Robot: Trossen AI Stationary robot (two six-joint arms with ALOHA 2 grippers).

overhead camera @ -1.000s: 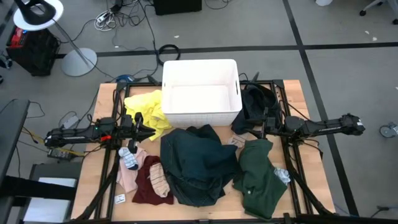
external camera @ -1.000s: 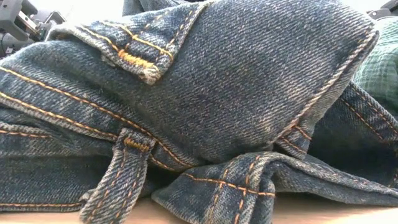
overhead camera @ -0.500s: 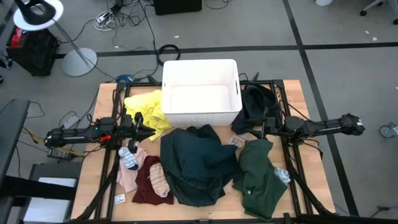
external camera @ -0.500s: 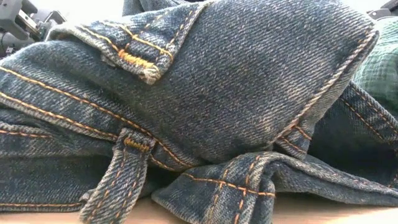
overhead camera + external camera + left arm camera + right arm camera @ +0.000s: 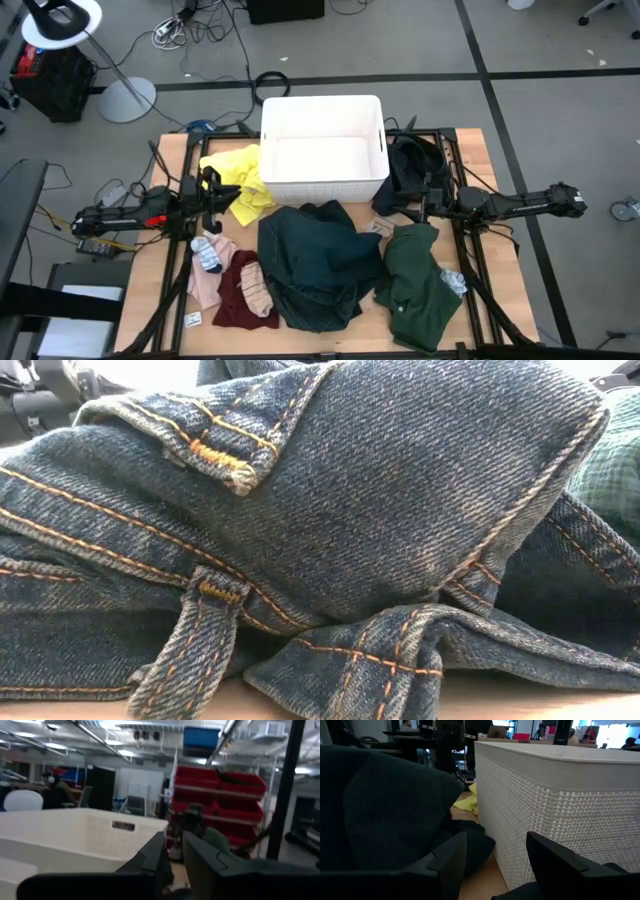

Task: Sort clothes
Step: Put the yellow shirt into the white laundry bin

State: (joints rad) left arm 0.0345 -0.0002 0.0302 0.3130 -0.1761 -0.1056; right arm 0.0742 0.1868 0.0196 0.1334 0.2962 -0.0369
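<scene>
The clothes lie around a white bin [image 5: 322, 105]: a yellow garment [image 5: 243, 170] at its left, a black one [image 5: 410, 165] at its right, a large dark teal denim piece [image 5: 315, 260] in the middle that fills the low view [image 5: 330, 530], and a forest green one [image 5: 415, 280]. Maroon [image 5: 232, 300] and pink [image 5: 203, 285] pieces and striped socks [image 5: 208, 252] lie at the near left. My left gripper [image 5: 228, 192] hovers shut over the yellow garment's left edge, with nothing between its fingers [image 5: 173, 857]. My right gripper [image 5: 412, 205] is open and empty [image 5: 495, 855] between the black garment and the green one.
The bin's perforated wall [image 5: 560, 805] stands close beside my right gripper. A small white tag [image 5: 192, 319] lies at the near left corner. Dark frame bars run along the table's sides. Bare wood shows at the table's left and right margins.
My left gripper has drawn back a little toward the table's left and far edges and risen slightly. The clothes lie as before.
</scene>
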